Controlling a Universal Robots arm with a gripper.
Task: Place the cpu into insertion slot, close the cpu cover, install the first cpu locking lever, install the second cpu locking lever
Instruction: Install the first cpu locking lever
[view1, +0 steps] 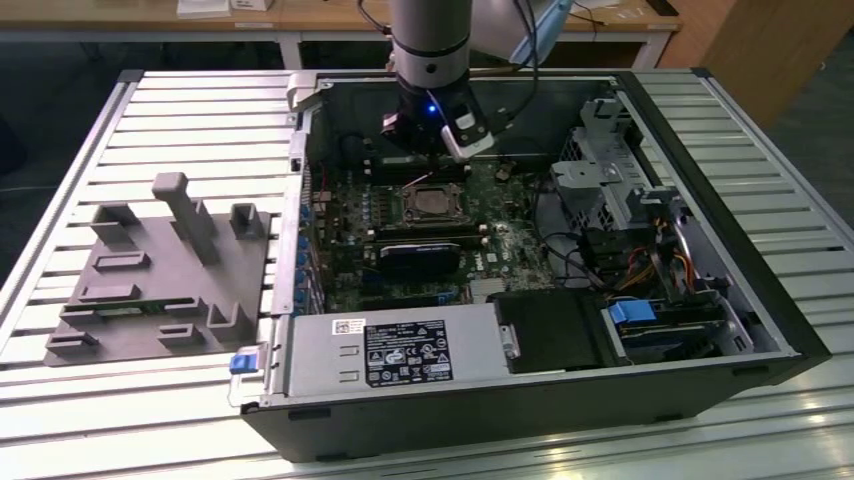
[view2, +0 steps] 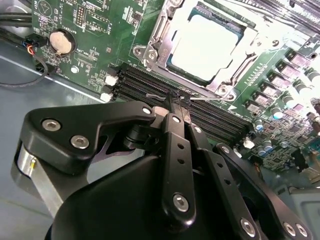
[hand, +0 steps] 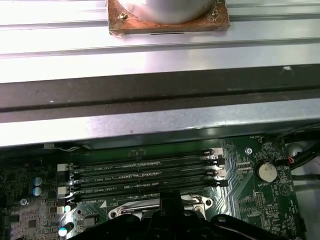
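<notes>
The cpu (view2: 205, 45), a pale square chip, lies in the insertion slot (view1: 430, 205) on the green motherboard. The silver cpu cover (view2: 159, 44) lies flat around it as a frame. My gripper (view2: 178, 101) stands at the socket's edge beside the memory slots. Its black fingers are pressed together on a thin silver wire, a cpu locking lever (view2: 212, 97), which runs along that edge. In the exterior view the gripper (view1: 433, 168) hangs inside the open computer case, just behind the socket. Its dark body (hand: 170, 215) also shows over the socket rim in the first wrist view.
Several black memory slots (hand: 145, 172) run next to the socket. A coin battery (view2: 62, 42) sits nearby. The grey power supply (view1: 387, 350) fills the case's front, with a drive cage (view1: 627, 180) at the exterior view's right. A grey fixture plate (view1: 160, 270) lies outside. A copper-based heat sink (hand: 167, 15) rests on the slatted table.
</notes>
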